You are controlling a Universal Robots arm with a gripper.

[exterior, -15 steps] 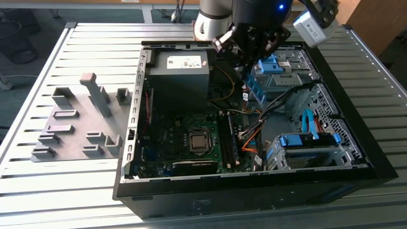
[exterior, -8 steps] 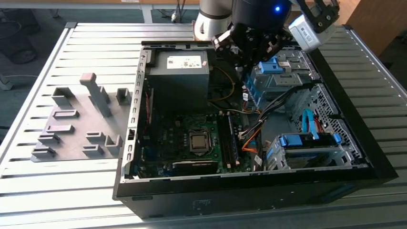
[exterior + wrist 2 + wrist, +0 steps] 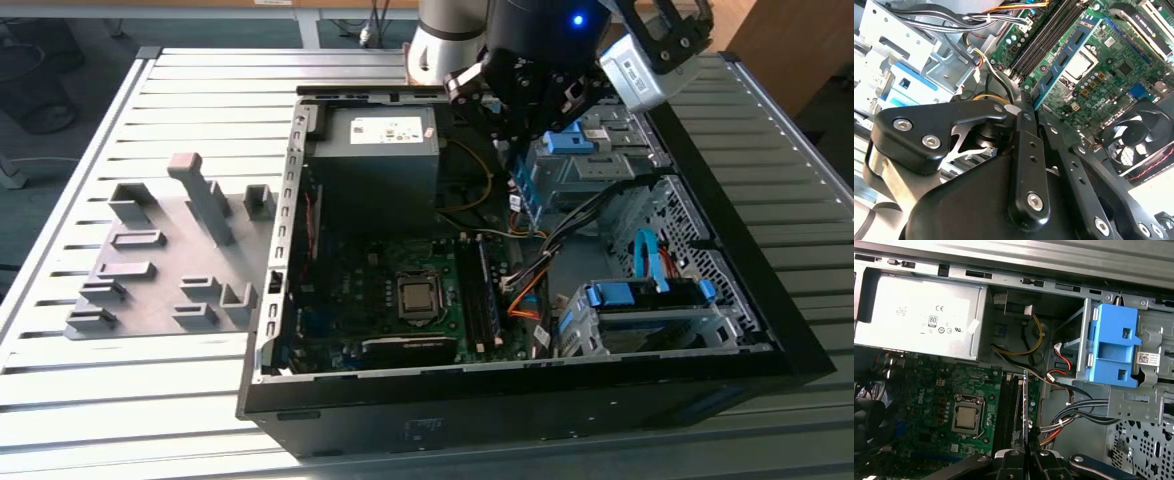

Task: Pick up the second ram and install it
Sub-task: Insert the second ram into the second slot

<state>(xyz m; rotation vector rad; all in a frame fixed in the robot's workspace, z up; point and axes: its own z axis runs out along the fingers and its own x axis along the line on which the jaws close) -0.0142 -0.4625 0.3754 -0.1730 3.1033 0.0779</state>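
above the open computer case [image 3: 747, 330], over the stretch between the power supply [image 3: 378, 150] and the drive cages, one arm with one gripper [image 3: 525, 150] is seen in the exterior view. one ram stick, the second ram [image 3: 523, 195], is carried on edge beneath the fingers, blue-green, hanging above the motherboard [image 3: 387, 300] and not yet seated.

in the first wrist view the second ram [image 3: 1025, 405] is seen edge-on as a thin line running out from between the fingertips [image 3: 1013, 456], lined up along the dark memory slots [image 3: 1010, 405] just beside it. the gripper [image 3: 1025, 457] is pressed together on the stick's near end.

in the second wrist view the second ram [image 3: 1064, 57] is seen flat-on, with several dark chips along it; its near end is pinched by the gripper [image 3: 1026, 102]. beside it, on the motherboard [image 3: 1114, 75], a set of long black memory slots [image 3: 1046, 35] is noted; whether a stick already sits in one cannot be told.

counted in the wrist views: one bare processor [image 3: 967, 418] in its socket, one fan [image 3: 1136, 145], one blue drive bracket [image 3: 1111, 347].

outside the case, on the exterior view's left, one grey fixture plate [image 3: 160, 265] with roughly ten raised blocks is laid on the slatted metal table [image 3: 80, 400]. no ram is held on it.
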